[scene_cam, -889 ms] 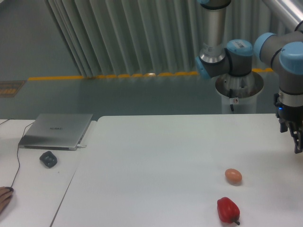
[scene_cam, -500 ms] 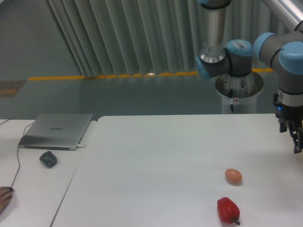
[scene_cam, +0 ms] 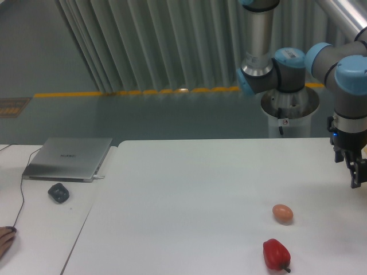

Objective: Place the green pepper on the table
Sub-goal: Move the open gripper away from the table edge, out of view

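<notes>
You have the big white desk [scene_cam: 189, 195] in front of you, with the arm [scene_cam: 350, 86] hanging over its far right edge and the gripper [scene_cam: 356, 172] pointing down near the frame's border, above the surface and not touching it. The gripper sits half cut off by the edge, so you cannot tell how wide it is, but it is open and holds nothing. The pepper you want, the green one, is nowhere in view; it may lie off to the right, past the frame, but that is a guess. On the desk you have only the red pepper [scene_cam: 276, 254] near the front and the egg [scene_cam: 282, 213] just behind it, close together yet apart, both well left of the gripper. On the narrower side desk sit a laptop [scene_cam: 69, 158] and a small dark object [scene_cam: 58, 192]. Judged from this, you are at the reaching stage, with nothing yet placed. Your next move calls for finding the green one first, then carrying it to a bare patch away from the red pepper and egg.
</notes>
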Action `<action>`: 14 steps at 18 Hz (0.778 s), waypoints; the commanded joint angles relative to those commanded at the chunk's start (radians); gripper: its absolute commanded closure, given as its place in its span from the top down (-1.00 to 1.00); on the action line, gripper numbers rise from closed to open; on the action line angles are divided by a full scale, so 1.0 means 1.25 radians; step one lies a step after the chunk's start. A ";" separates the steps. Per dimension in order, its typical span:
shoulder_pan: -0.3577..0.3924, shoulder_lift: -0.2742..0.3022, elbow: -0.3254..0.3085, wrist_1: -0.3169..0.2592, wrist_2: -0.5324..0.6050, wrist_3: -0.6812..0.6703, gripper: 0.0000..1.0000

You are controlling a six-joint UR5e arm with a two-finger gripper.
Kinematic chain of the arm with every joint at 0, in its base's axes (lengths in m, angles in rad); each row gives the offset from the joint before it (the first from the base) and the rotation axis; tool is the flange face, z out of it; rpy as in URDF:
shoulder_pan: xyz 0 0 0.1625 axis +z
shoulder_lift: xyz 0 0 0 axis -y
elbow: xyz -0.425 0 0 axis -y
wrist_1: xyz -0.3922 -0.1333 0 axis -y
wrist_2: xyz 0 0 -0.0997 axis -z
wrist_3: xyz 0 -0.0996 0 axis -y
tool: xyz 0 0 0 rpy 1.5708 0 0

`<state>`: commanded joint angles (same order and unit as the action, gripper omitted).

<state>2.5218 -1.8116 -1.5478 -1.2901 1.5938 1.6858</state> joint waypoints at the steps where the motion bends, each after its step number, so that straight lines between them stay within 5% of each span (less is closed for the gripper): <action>1: 0.000 -0.005 0.002 0.001 0.000 0.004 1.00; 14: 0.011 -0.038 0.043 -0.006 0.015 0.033 1.00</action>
<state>2.5356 -1.8591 -1.4943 -1.2977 1.6122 1.7270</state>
